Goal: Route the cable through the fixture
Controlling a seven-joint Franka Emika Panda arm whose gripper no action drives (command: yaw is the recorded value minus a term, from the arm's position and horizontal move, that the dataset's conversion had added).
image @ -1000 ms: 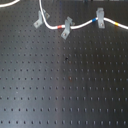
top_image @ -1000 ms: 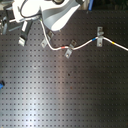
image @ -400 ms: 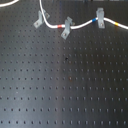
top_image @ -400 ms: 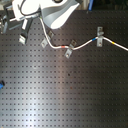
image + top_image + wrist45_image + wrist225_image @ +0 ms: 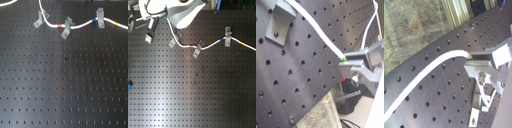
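Note:
The white cable [image 5: 80, 25] comes down from the top edge and runs right across the black perforated board. Its red band [image 5: 62, 25] lies just before the middle clip [image 5: 66, 29]. Its blue band [image 5: 94, 21] lies at the right clip [image 5: 100, 18], and the yellow band [image 5: 116, 23] beyond it. The cable passes close beside the left clip [image 5: 38, 21]. In the second exterior view the cable [image 5: 213, 44] rises under the white arm [image 5: 180, 11]. In both wrist views my gripper [image 5: 350, 65] [image 5: 479, 67] is shut on the cable [image 5: 316, 35] [image 5: 439, 62] above the board.
A small blue object [image 5: 129, 84] lies at the second exterior view's left edge. The black perforated board [image 5: 65, 85] stretches below the clips. One clip [image 5: 278, 22] shows in the first wrist view. Beyond the board's edge in the second wrist view there is clutter [image 5: 414, 25].

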